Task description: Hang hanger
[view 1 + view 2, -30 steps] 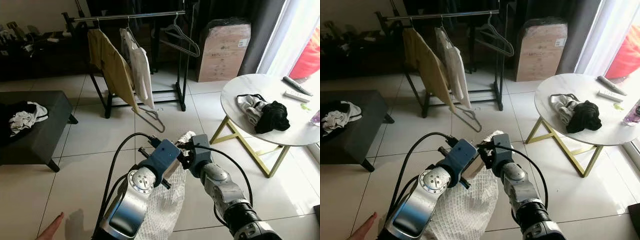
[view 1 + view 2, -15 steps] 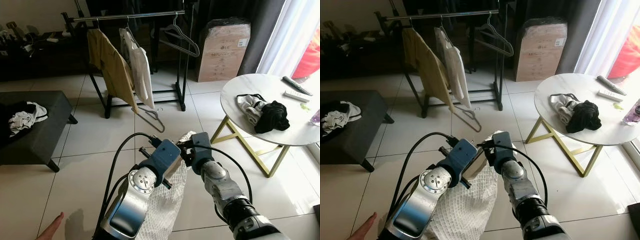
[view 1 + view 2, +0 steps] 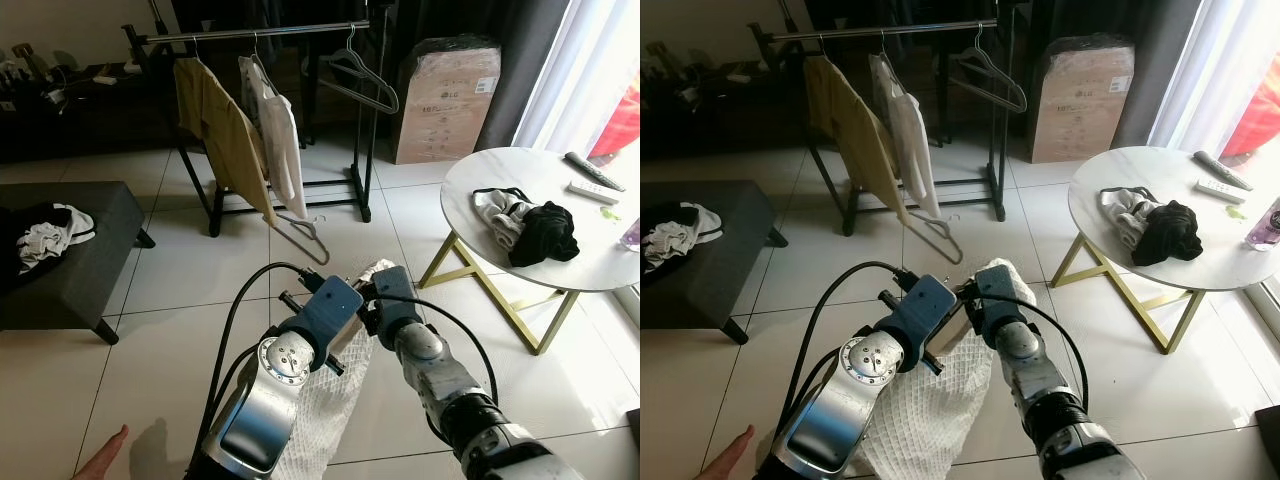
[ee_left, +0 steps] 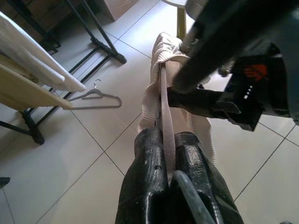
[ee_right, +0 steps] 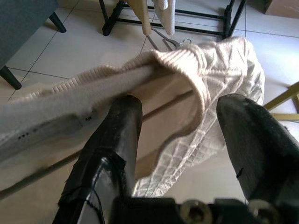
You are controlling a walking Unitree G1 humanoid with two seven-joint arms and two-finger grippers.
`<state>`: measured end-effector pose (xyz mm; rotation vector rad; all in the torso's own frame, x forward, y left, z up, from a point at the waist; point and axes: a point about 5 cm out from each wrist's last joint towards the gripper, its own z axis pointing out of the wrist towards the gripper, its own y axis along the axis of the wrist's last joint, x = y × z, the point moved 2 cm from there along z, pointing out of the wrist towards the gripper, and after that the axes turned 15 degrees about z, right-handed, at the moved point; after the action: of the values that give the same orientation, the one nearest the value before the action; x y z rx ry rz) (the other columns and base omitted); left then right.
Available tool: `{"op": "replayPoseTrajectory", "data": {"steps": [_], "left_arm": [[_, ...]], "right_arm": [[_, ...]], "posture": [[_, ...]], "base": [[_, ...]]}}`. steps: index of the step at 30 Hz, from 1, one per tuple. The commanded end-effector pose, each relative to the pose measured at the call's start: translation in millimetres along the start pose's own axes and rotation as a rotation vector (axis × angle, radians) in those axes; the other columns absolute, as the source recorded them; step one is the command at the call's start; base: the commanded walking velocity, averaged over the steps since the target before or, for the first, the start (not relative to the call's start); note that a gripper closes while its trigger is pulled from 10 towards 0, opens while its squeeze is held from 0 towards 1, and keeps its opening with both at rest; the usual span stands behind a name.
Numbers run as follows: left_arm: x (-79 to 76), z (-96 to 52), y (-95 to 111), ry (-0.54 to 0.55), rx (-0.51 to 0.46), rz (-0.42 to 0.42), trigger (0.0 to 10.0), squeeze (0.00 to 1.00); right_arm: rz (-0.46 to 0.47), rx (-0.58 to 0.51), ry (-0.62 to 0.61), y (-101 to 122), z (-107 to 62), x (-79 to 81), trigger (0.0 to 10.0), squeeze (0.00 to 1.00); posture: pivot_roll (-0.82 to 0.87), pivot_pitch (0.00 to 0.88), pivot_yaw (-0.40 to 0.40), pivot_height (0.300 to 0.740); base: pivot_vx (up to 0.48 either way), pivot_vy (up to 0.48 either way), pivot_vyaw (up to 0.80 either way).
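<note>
Left wrist view has the left gripper [image 4: 167, 154] pinched shut on a flat tan hanger [image 4: 164, 100] whose bar runs up into the neck of a cream knitted sweater [image 4: 150, 95]. Right wrist view has the right gripper [image 5: 187, 126] with its two fingers spread wide, one on each side of the sweater's collar, gripping nothing. From the head camera, both arms meet over the tiled floor [image 3: 190, 270], and the sweater [image 3: 925, 410] hangs down beneath them.

On the black clothes rack [image 3: 260, 32] I count three hangers: one carries a tan garment [image 3: 222, 135], one a white garment [image 3: 280, 135], and one black hanger [image 3: 362, 82] hangs bare at the right end of the rail. A fourth, grey hanger [image 3: 300, 235] lies on the floor by the rack's foot.

One round white table [image 3: 480, 185] holds a heap of grey and black clothes [image 3: 530, 228] near its middle and two remote controls [image 3: 592, 180] toward its far edge. One dark bench [image 3: 100, 215] at the left carries crumpled black and white clothes [image 3: 45, 238]. One cardboard box [image 3: 445, 100] stands behind the table. A person's fingertips [image 3: 100, 462] show at the lower left.
</note>
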<state>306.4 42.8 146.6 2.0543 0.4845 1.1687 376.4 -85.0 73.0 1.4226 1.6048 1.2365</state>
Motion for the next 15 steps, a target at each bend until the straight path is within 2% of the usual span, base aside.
{"op": "replayPoseTrajectory", "data": {"steps": [1,3,4,5,6,15], "left_arm": [[0.7,-4.4,13.6,-0.006,-0.052,0.005,10.0,0.0],[-1.7,-5.2,14.4,-0.027,-0.057,0.014,10.0,0.0],[-2.4,-5.7,14.3,-0.03,-0.057,0.015,10.0,0.0],[-2.7,-6.0,14.0,-0.029,-0.057,0.015,10.0,0.0],[-3.0,-6.2,13.6,-0.03,-0.056,0.015,10.0,0.0],[-5.6,-6.2,13.7,-0.049,-0.054,0.022,10.0,0.0]], "right_arm": [[-0.01,0.004,-0.001,-1.5,0.6,2.9,10.0,0.0],[-0.01,0.0,-0.009,-0.9,0.8,2.0,10.0,0.0],[-0.011,-0.002,-0.013,-0.7,0.9,1.7,4.9,0.0],[-0.012,-0.004,-0.014,-0.5,1.0,1.6,0.7,0.0],[-0.013,-0.006,-0.013,-0.4,1.0,1.7,0.0,0.0],[-0.008,-0.01,-0.013,-0.7,1.2,0.6,0.0,0.0]], "posture": [[0.0,0.162,0.01,0.74],[0.0,0.162,0.01,0.74],[0.0,0.161,0.013,0.74],[0.0,0.161,0.013,0.74],[0.0,0.16,0.014,0.74],[0.0,0.158,0.015,0.74]], "base": [[0.0,0.0,0.0],[0.0,0.0,0.0],[0.0,0.0,0.0],[0.0,0.0,0.0],[0.0,0.0,0.0],[0.0,0.0,0.0]]}}
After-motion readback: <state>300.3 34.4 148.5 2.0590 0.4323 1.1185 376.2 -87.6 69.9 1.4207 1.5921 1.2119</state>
